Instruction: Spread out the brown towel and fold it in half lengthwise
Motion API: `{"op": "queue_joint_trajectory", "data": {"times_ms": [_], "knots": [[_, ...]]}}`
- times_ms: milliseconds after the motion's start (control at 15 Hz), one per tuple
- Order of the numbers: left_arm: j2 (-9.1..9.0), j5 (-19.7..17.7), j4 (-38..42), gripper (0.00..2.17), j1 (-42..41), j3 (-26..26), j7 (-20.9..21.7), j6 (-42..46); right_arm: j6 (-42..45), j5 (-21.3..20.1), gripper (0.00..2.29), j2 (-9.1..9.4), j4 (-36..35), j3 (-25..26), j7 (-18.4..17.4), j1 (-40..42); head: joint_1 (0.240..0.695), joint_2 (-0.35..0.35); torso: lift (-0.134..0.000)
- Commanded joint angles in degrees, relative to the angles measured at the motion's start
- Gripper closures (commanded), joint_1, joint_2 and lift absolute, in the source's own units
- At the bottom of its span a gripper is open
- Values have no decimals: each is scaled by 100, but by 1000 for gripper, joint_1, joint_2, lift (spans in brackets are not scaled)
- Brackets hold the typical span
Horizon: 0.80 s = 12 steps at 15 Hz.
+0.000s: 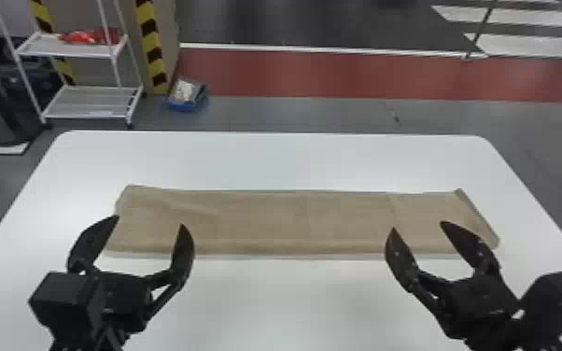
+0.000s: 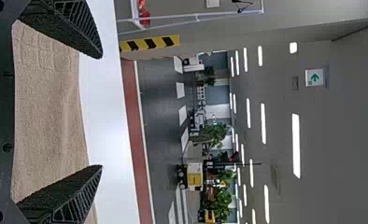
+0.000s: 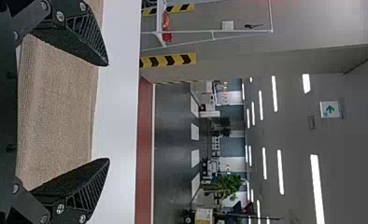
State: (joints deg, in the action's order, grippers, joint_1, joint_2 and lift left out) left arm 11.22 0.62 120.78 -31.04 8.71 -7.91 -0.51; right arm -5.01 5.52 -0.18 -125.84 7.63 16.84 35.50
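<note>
Far left, beyond the table: one white rack (image 1: 93, 103), two shelves showing, red item (image 1: 86, 36) on the upper one.

Left: one left gripper (image 1: 150, 221), black, two fingers set wide apart, nothing between them in hold. Fingertips at the towel's left end in the head view; brown weave shows between the fingers in the left wrist view.

Left of centre, on the floor behind: one blue bin (image 1: 186, 107), pale contents.

Centre: one towel (image 1: 294, 221), brown, a long strip laid flat across the white table (image 1: 294, 158). Light creases toward the left end; paler margin along the near edge; right end slanted, its near corner reaching farther right than its far one.

Right: one right gripper (image 1: 417, 226), black, fingers likewise well parted and unloaded, tips over the towel's right part in the head view. Contact with the cloth: cannot tell, either gripper.
</note>
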Motion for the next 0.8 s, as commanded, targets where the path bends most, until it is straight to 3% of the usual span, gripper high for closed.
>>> {"op": "queue_joint_trajectory", "data": {"times_ms": [0, 733], "knots": [[21, 0, 33, 29, -25, -1, 0, -15, -23, -43, 174, 23, -2, -95, -40, 18, 695, -65, -122], [-14, -44, 33, 39, -33, 52, -149, -15, -40, -87, 140, 23, -98, -166, -67, 88, 695, -45, -122]]}}
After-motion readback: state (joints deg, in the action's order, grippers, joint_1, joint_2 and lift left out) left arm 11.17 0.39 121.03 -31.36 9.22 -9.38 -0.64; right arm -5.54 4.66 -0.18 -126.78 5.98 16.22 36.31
